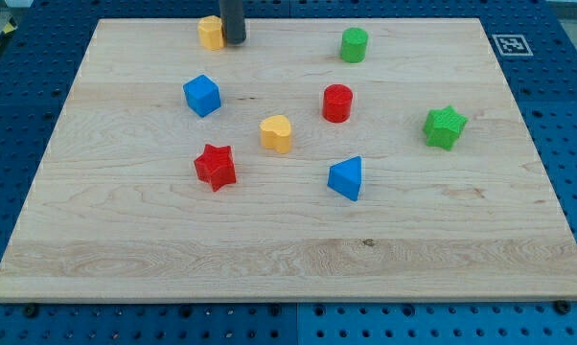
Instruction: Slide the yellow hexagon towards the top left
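Note:
The yellow hexagon (210, 32) sits near the top edge of the wooden board (288, 259), left of centre. My tip (234, 41) stands right beside it, touching or almost touching its right side. The dark rod rises out of the view's top.
A blue cube (201, 95) lies below the hexagon. A yellow heart (277, 133), a red star (215, 167), a red cylinder (337, 103) and a blue triangle (346, 178) lie mid-board. A green cylinder (355, 45) and a green star (445, 126) lie at the right.

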Motion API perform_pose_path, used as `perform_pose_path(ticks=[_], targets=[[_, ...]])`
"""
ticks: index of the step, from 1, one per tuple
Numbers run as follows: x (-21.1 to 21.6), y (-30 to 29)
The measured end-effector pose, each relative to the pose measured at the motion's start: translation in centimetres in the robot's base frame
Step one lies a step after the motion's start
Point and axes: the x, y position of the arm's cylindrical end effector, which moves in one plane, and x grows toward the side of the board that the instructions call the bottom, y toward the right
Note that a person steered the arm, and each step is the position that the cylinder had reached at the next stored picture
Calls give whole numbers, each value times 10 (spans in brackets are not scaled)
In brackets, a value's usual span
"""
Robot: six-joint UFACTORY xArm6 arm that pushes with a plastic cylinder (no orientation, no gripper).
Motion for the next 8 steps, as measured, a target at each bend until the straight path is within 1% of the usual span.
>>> perform_pose_path(ticks=[1, 3, 4, 8], targets=[[-3, 0], [-3, -47], [-3, -60], [-3, -70]])
